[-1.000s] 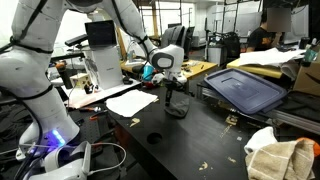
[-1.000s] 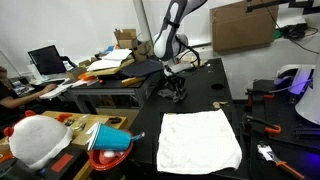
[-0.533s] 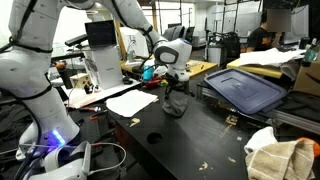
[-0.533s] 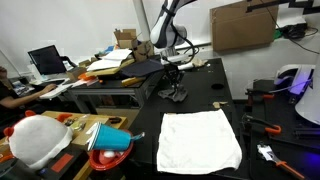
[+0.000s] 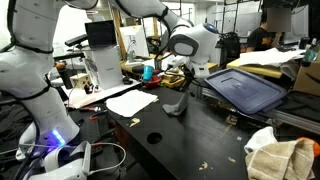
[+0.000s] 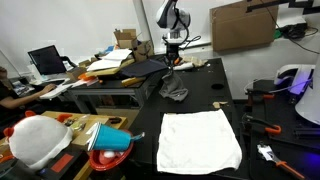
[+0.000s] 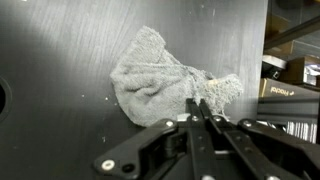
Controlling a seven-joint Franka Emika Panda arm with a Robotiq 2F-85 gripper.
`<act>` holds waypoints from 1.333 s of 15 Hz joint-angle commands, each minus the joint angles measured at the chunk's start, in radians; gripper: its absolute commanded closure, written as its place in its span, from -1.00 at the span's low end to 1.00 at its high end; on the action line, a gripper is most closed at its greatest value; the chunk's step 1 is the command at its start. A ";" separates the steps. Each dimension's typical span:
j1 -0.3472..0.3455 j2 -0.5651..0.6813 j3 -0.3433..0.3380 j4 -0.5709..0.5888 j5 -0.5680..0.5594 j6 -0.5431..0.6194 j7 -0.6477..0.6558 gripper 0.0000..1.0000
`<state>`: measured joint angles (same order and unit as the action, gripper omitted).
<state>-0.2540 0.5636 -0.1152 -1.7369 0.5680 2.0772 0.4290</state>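
Pinches, in the tool (image 7: 198, 104), one corner of a crumpled grey terry cloth (image 7: 150, 80) (mostly slumped beneath, on the black table (image 7: 60, 50)).

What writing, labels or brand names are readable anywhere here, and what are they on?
None is readable.
Brown printed strip at the wrist view's right edge: too blurred to read.
Monitor screen in an exterior view: too small to read.
Cardboard box in an exterior view: no legible marks.

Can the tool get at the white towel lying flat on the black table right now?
Probably yes: nothing stands before the white towel, but the tool is shut on a corner of the gray cloth.
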 commanded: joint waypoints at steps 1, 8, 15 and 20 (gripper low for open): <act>0.001 0.037 -0.028 0.046 0.037 0.095 0.052 0.99; 0.036 0.041 -0.028 0.004 0.012 0.356 0.074 -0.29; 0.017 0.060 0.013 0.050 0.002 0.149 0.031 -1.00; 0.027 0.093 0.005 0.111 -0.058 0.009 0.004 -1.00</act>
<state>-0.2216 0.6301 -0.1127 -1.6830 0.5459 2.1669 0.4534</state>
